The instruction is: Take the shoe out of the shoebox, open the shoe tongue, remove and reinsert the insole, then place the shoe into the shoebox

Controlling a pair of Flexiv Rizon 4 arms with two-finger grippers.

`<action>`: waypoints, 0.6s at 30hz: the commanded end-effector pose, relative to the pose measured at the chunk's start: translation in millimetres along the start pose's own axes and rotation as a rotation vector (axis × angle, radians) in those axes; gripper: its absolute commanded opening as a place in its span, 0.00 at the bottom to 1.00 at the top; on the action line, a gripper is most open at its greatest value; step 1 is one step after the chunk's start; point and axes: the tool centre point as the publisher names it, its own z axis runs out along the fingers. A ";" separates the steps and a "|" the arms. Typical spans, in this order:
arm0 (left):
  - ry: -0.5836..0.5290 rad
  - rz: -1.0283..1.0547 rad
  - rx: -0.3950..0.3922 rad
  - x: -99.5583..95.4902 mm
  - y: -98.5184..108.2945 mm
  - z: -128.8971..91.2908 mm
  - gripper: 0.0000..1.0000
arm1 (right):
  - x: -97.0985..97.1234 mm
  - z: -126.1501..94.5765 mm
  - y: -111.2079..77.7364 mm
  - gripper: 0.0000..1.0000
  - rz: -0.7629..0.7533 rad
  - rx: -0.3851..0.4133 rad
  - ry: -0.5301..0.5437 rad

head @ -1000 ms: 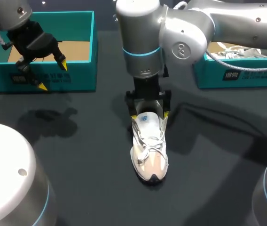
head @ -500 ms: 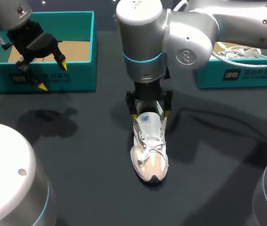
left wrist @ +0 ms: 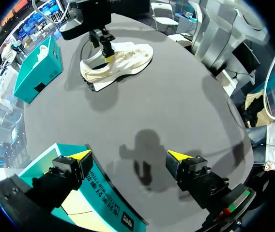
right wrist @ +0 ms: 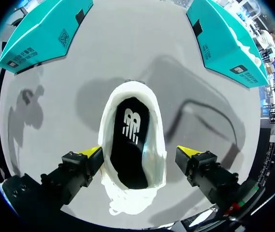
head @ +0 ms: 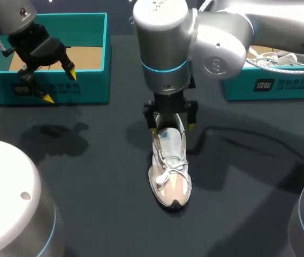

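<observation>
Our shoe (head: 169,171) lies mid-table, toe nearest us, with our right gripper (right wrist: 140,150) spread wide astride its heel, so we should narrow, slip one tip inside and pinch the insole (right wrist: 130,145) edge, while our left gripper (head: 61,85) hangs wide open by the left box (head: 96,80).

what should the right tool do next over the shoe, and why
Probably lower the right tool a little and steer one finger into the opening of the shoe. Its fingers stand open on either side of the collar, touching nothing that I can see. The dark insole lies inside, exposed from above, so it looks ready to be pinched and lifted out.
</observation>
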 end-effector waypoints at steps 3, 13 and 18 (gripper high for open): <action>0.001 0.000 -0.002 0.2 0.0 -0.2 1.00 | -13.2 -16.6 -19.4 1.00 0.027 -0.012 -0.002; 0.001 0.000 -0.002 0.2 0.0 -0.2 1.00 | -23.2 -46.2 -61.4 1.00 0.041 -0.041 0.007; 0.001 0.000 -0.002 0.2 0.0 -0.2 1.00 | -25.0 -43.8 -77.3 0.49 0.045 -0.022 0.023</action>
